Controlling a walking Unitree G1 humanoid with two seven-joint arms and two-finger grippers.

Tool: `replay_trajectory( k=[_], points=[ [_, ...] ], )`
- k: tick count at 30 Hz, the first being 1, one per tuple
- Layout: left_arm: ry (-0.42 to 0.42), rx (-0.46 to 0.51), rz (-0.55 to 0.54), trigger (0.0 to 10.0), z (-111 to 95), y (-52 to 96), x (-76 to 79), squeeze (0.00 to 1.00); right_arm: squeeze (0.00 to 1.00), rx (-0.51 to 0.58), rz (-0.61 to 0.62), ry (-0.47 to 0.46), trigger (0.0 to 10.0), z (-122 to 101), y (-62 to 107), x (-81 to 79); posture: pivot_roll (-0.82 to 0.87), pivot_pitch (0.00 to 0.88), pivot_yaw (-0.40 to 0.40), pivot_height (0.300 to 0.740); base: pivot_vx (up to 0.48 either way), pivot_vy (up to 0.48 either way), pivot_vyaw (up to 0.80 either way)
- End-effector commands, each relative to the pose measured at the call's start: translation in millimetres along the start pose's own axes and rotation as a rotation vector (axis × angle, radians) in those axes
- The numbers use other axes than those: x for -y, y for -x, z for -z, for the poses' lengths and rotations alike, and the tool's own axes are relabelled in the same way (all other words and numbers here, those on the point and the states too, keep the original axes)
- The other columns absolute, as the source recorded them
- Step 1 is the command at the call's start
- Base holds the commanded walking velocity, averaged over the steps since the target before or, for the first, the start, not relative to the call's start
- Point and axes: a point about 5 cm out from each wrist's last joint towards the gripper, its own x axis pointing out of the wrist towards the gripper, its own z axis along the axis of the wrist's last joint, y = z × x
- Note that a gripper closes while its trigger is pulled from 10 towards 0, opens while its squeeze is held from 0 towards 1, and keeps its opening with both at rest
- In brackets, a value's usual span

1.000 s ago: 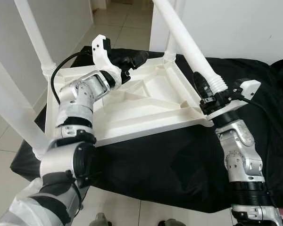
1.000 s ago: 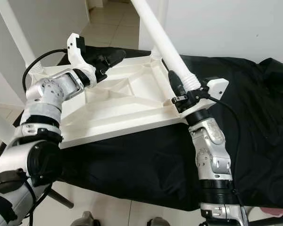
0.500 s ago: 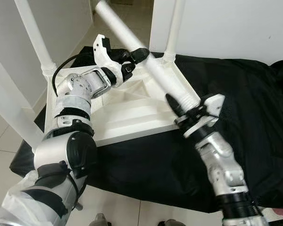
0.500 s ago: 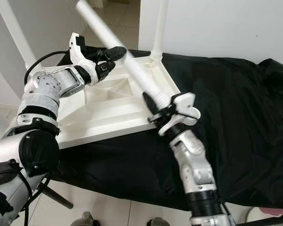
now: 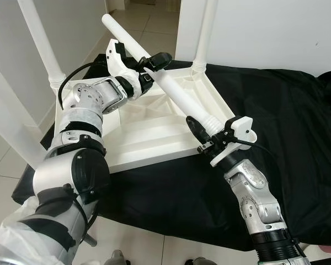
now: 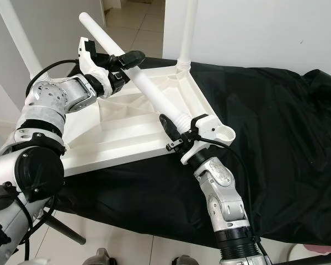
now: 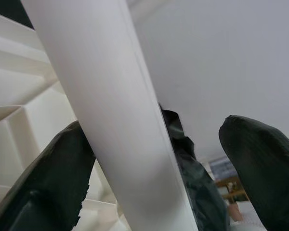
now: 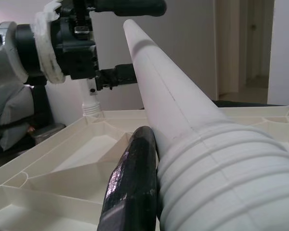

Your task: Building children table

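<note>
One long white plastic table leg [image 5: 171,91], slanting above the upturned white tabletop [image 5: 154,135]: right gripper [image 5: 205,134] clamps its ribbed end over the near corner; left gripper [image 5: 149,61] straddles mid-shaft, fingers apart.

The loose table leg [image 5: 171,91] is slanting across the upturned tabletop [image 5: 149,132], barring its ribbed middle, while upright legs [image 5: 204,33] are fencing the far corners, leaving the black cloth [image 5: 287,127] open.

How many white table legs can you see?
4. Three stand up on the upturned tabletop: the far-left leg, the near-left leg and the far-right leg. The right gripper holds the fourth leg slanted above it.
</note>
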Motion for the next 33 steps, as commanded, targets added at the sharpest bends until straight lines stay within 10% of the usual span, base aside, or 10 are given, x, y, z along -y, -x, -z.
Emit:
replay_trajectory(
  k=[1, 8, 9, 11, 12, 29, 30, 31, 32, 33],
  points=[
    [-0.007, 0.033, -0.011, 10.0, -8.2, -1.5, 4.3, 0.00, 0.00, -0.010, -0.061, 0.005, 10.0, 1.2, 0.2, -8.5, -0.11, 0.000, 0.019, 0.740, 0.000, 0.000, 0.00],
    [0.019, 0.109, -0.171, 9.8, -23.7, 5.6, -12.2, 0.00, 0.00, -0.033, -0.082, 0.027, 10.0, 4.0, 6.2, -10.0, -0.12, 0.000, 0.032, 0.740, 0.000, 0.000, 0.00],
    [0.026, 0.124, -0.193, 3.2, -26.8, 7.5, -14.6, 0.00, 0.00, -0.035, -0.075, 0.028, 10.0, 4.5, 7.1, -9.3, -0.12, 0.000, 0.036, 0.740, 0.000, 0.000, 0.00],
    [0.043, 0.144, -0.198, 3.2, -29.8, 8.8, -15.6, 0.00, 0.00, -0.036, -0.071, 0.029, 10.0, 4.8, 7.7, -9.0, -0.12, 0.000, 0.038, 0.740, 0.000, 0.000, 0.00],
    [0.057, 0.163, -0.204, 0.0, -33.0, 10.4, -16.5, 0.00, 0.00, -0.037, -0.067, 0.031, 10.0, 5.1, 8.2, -8.4, -0.12, 0.000, 0.042, 0.740, 0.000, 0.000, 0.00],
    [0.126, 0.213, -0.156, 0.0, -43.9, 8.4, -6.7, 0.00, 0.00, -0.025, -0.035, 0.043, 10.0, 6.4, 8.7, -5.2, -0.11, 0.000, 0.030, 0.740, 0.000, 0.000, 0.00],
    [0.134, 0.215, -0.142, 0.0, -44.9, 7.7, -4.0, 0.00, 0.63, -0.015, -0.020, 0.036, 10.0, 6.1, 7.8, -4.4, -0.11, 0.000, 0.025, 0.740, 0.000, 0.000, 0.00],
    [0.134, 0.215, -0.142, 0.0, -44.9, 7.7, -4.0, 0.00, 0.63, -0.015, -0.020, 0.036, 10.0, 6.1, 7.8, -4.4, -0.11, 0.000, 0.025, 0.740, 0.000, 0.000, 0.00],
    [0.129, 0.215, -0.132, 4.2, -46.5, 7.1, -1.5, 0.00, 1.00, -0.008, -0.008, 0.011, 10.0, 6.1, 7.6, -3.0, -0.11, 0.000, 0.021, 0.740, 0.000, 0.000, 0.00],
    [0.123, 0.216, -0.125, 10.0, -48.2, 7.0, 0.4, 0.00, 1.00, -0.003, -0.001, 0.003, 10.0, 5.4, 8.2, -2.0, -0.10, 0.000, 0.017, 0.740, 0.000, 0.000, 0.00]
  ],
)
